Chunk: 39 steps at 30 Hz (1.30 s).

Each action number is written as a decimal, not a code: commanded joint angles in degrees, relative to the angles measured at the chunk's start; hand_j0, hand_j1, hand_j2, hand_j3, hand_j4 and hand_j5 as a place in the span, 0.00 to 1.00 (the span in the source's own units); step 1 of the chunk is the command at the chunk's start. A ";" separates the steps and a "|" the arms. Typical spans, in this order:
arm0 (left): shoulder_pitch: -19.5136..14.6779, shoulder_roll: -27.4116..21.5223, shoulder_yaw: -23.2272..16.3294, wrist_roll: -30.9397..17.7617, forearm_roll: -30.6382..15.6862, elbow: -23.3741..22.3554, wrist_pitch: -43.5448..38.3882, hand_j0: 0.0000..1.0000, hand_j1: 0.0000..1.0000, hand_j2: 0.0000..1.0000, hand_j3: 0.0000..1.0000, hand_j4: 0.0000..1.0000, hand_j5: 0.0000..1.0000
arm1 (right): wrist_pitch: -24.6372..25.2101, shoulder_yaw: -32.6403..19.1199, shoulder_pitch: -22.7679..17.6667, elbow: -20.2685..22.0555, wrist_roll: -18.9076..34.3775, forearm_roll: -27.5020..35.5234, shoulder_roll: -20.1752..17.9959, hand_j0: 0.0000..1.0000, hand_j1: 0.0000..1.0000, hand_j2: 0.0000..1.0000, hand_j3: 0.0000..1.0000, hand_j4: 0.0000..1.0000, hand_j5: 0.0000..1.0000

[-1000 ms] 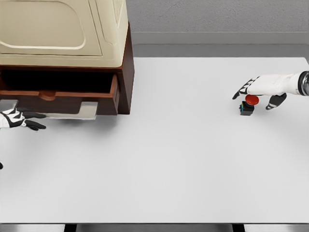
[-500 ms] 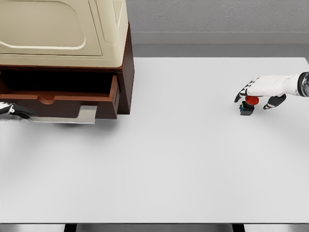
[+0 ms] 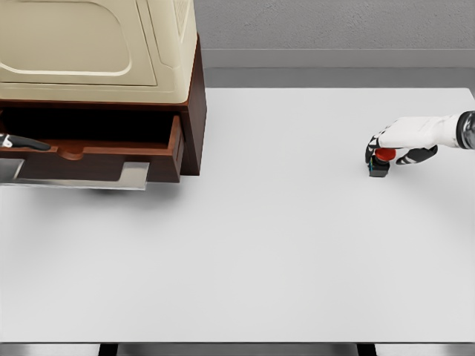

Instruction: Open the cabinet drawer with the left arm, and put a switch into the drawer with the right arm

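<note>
Two robot hands of mine show here. My right robot hand point(image 3: 386, 150) reaches in from the right edge, its dark-tipped fingers point(image 3: 417, 156) curled around the red cap of the switch point(image 3: 380, 164), clasping it from above. The switch stands on the white worktop point(image 3: 282, 237), well to the right of the cabinet point(image 3: 194, 111). Its long axis runs upright, the red button on top and the small dark body below it, base on the worktop. I can read no writing or brand on it; it is too small to tell.

My left robot hand point(image 3: 16, 141) only just shows at the picture's left edge, a dark finger lying over the top edge of the drawer point(image 3: 96, 152) front; I cannot tell how that hand is set. The drawer is pulled out from the cabinet's dark wooden lower part, beneath a cream-coloured upper body.
</note>
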<state>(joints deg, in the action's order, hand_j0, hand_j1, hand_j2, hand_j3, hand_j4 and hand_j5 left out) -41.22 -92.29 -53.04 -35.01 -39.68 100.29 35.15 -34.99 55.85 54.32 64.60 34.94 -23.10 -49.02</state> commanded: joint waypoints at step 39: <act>2.82 -3.25 -11.38 0.01 15.51 0.79 -0.15 1.00 1.00 1.00 1.00 1.00 1.00 | -0.01 -3.73 4.48 7.47 0.06 2.62 8.94 0.46 0.46 0.46 0.46 0.46 0.46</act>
<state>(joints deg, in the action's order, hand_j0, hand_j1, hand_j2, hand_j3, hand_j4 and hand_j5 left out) -38.33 -96.28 -64.38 -35.01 -26.30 101.09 35.13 -35.21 52.10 59.15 71.97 35.02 -20.86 -41.19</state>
